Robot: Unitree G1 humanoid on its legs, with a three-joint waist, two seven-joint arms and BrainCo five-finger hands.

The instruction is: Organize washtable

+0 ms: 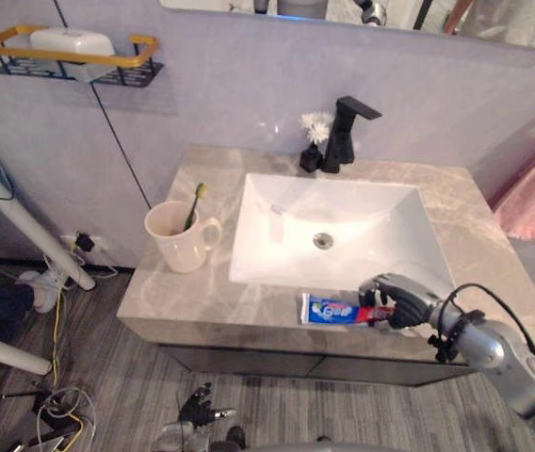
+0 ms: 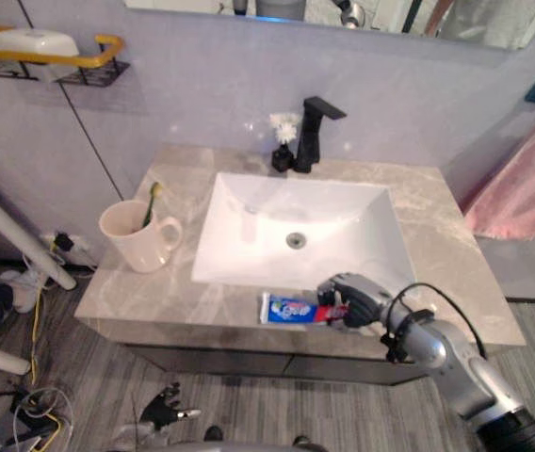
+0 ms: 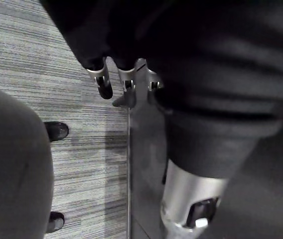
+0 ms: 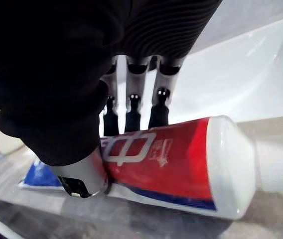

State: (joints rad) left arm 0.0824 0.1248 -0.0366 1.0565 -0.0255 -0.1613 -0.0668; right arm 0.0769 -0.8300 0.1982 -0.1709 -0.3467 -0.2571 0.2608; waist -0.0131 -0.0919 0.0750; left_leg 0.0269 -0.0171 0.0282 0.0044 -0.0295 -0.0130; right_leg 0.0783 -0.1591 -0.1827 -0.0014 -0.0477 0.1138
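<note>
One toothpaste (image 1: 329,309) lies along the counter's (image 1: 192,292) front edge, before the sink (image 1: 343,217). The right hand (image 1: 401,299) pinches its cap end, while the left hand (image 1: 195,410) hangs low, fingers loosely spread.

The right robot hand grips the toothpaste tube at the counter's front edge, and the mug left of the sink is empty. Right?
Not quite: the mug holds a toothbrush, as the left eye view shows. The rest stands: the right robot hand grips the toothpaste tube at the counter's front edge.
</note>
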